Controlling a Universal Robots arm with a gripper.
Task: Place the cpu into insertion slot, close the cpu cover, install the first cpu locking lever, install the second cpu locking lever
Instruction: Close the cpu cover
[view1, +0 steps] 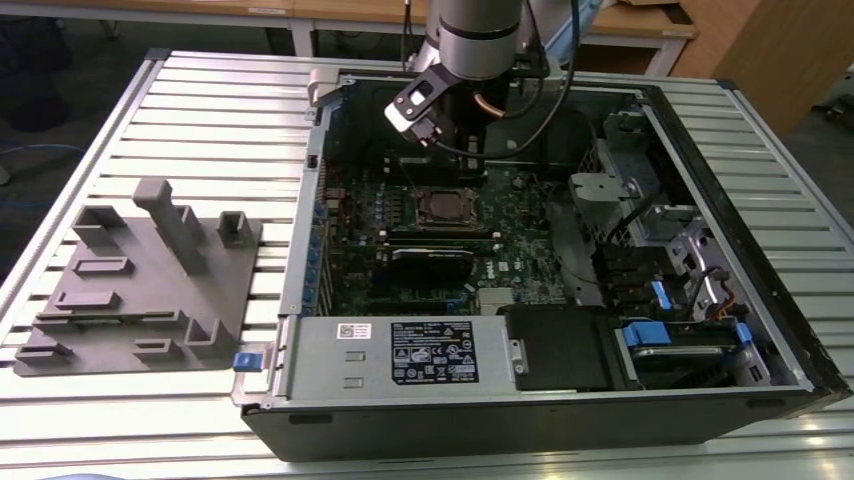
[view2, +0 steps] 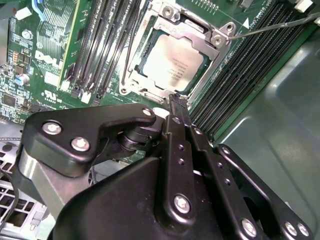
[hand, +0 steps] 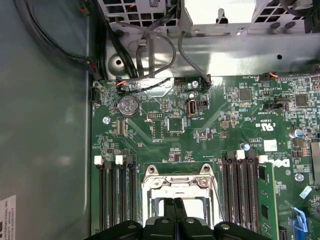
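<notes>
The cpu (view2: 172, 62) lies flat in the insertion slot (view1: 447, 208) on the green motherboard. The silver cpu cover (view2: 196, 34) is down around it, and the chip's metal top shows through the window. My gripper (view2: 173, 99) is shut with nothing between its fingers, its tips just above the socket's edge. In the first wrist view the same tips (hand: 175, 204) hang over the cover (hand: 175, 184). One thin locking lever (view2: 131, 50) runs along a side of the socket. A second lever rod (view2: 272, 26) sticks out from a corner over the memory slots.
The open computer case (view1: 747, 390) stands on a slatted metal table (view1: 200, 110). A grey moulded fixture (view1: 140, 280) lies at the exterior view's left. Memory slots (hand: 112, 195) flank the socket, cables (hand: 150, 55) and a drive cage (view1: 641, 210) crowd the case's side.
</notes>
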